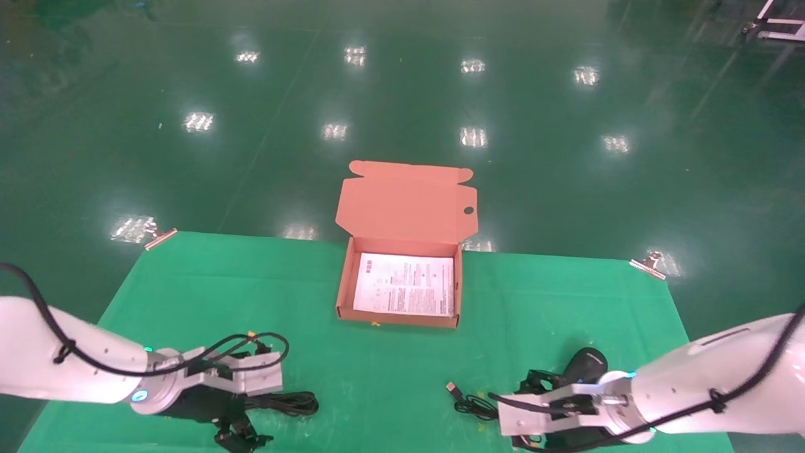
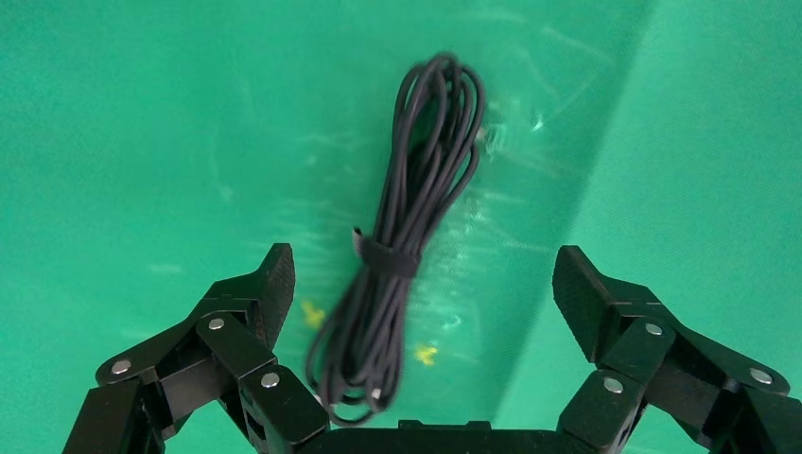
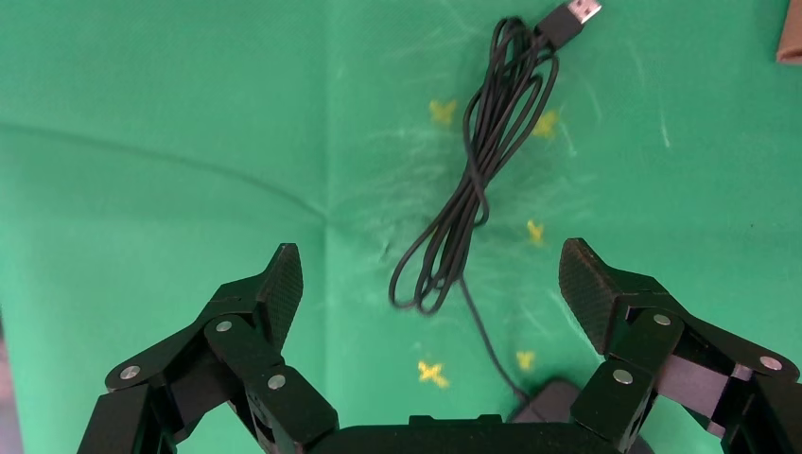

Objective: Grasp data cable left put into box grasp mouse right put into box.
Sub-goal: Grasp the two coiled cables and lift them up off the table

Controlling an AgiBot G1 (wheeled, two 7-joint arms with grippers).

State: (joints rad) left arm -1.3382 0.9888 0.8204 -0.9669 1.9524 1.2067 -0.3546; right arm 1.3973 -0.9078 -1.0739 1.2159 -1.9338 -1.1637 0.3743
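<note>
1. Now my left claw (image 2: pixel 421 284) hangs low over the green cloth (image 1: pixel 188 302) with its fingers (image 2: pixel 270 288) spread wide and nothing held; the data cable (image 2: pixel 407 246) lies flat right between them, its tied waist about level with my fingertips and its long axis running away from my palm

2. To take it well, I judge I should drop straight down until the pads straddle the strapped middle, then close across the whole bundle there, so no loop slips out and trails

3. Ahead of both claws, in the middle, the box (image 1: pixel 402 318) sits with its flap lid (image 1: pixel 405 201) standing back and a white printed sheet (image 1: pixel 405 284) flat on its floor; the printing on that sheet is too small for me to read, and I see no brand anywhere

4. My right claw (image 3: pixel 430 288) is also wide open and empty; the thin mouse cord (image 3: pixel 473 189) loops between its fingers with the USB plug (image 3: pixel 577 14) at the far end, and the mouse (image 1: pixel 585 365) sits just under my palm

5. For that grasp I would close on the mouse body rather than the cord, since the cord alone would likely swing; some faint lettering shows on the mouse but I cannot make it out
</note>
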